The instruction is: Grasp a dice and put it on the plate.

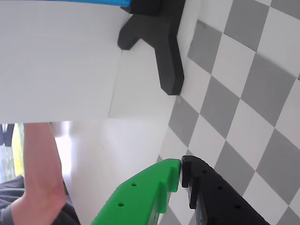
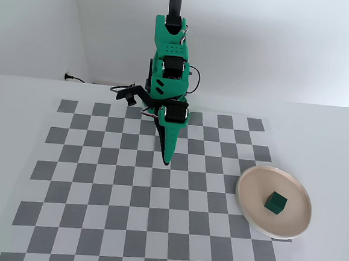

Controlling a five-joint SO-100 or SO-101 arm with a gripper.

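In the fixed view the dark green dice point(image 2: 275, 202) lies inside the beige-pink plate point(image 2: 255, 186) with a white rim, at the right of the checkerboard. My gripper point(image 2: 167, 160) hangs folded near the arm's base at the back middle of the board, far left of the plate, tips pointing mostly forward. In the wrist view the gripper point(image 1: 181, 169) shows its green and black fingers with tips touching and nothing between them. The dice and the plate are out of the wrist view.
The grey-and-white checkerboard mat point(image 2: 97, 185) covers the white table. A black stand foot point(image 1: 161, 51) and a person's arm point(image 1: 42, 173) show in the wrist view. A black cable point(image 2: 120, 90) lies behind the arm's base.
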